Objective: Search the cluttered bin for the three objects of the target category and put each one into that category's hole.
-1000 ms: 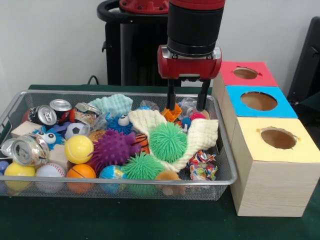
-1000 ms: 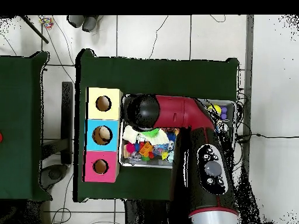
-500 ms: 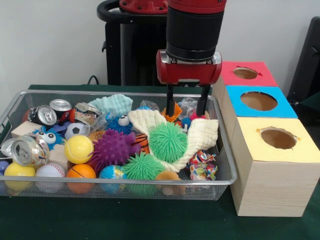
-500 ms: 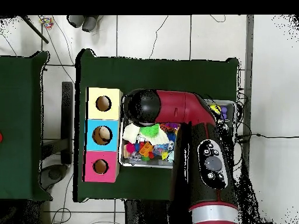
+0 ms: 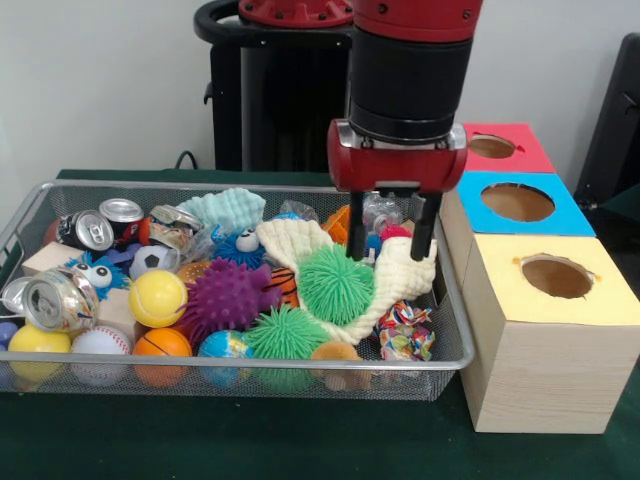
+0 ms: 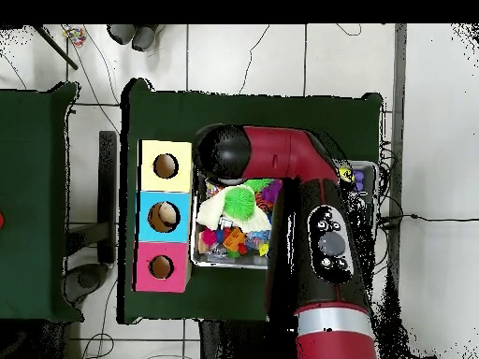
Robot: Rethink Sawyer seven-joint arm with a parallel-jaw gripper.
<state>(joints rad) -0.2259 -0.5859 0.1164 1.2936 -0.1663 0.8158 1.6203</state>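
While the gripper [image 5: 391,238] hangs with its two thin black fingers [image 5: 355,228] spread apart and holding nothing, their tips sit just over the cream waffle-knit cloth [image 5: 398,274] inside the wire-mesh bin [image 5: 240,378]. On the middle of that cloth lies a green spiky rubber ball [image 5: 336,284], and beyond it, on the side away from the boxes, a purple spiky ball [image 5: 227,296]. A second green spiky ball [image 5: 285,335] rests in front of the cloth against the bin's near wall. Farther from the cloth sit a yellow tennis ball [image 5: 157,297], a small basketball [image 5: 162,343], a fuzzy blue toy with goggle eyes [image 5: 240,246] and several crushed metal cans [image 5: 60,300]; any print on the cans is too small to read. A knotted multicoloured rope toy [image 5: 405,331] lies at the cloth's lower end.

On the other side of the cloth from the purple ball stand three pale wooden boxes, topped yellow [image 5: 550,275], blue [image 5: 518,203] and red [image 5: 492,147], each with a round hole. Which category each hole takes cannot be told, as no label shows.

In the overhead view the red arm [image 6: 309,215] covers most of the bin [image 6: 198,257], and the gripper is hidden beneath it.
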